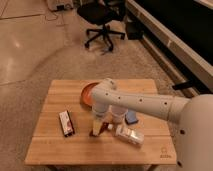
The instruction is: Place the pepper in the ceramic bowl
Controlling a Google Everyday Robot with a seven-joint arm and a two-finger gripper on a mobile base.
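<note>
The right part of the ceramic bowl is covered by the arm. The tool is seen low over the middle of the table, and the pepper beneath it is mostly hidden; contact cannot be judged. The translucent cup is partly covered at its far rim. The arm is cut off at the right edge, and the office chair at the top edge.

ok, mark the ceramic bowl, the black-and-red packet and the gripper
ceramic bowl (87, 94): camera view, exposed left rim.
black-and-red packet (66, 123): camera view, middle of its top face.
gripper (97, 128): camera view, its tip, low down just right of the packet.
</note>
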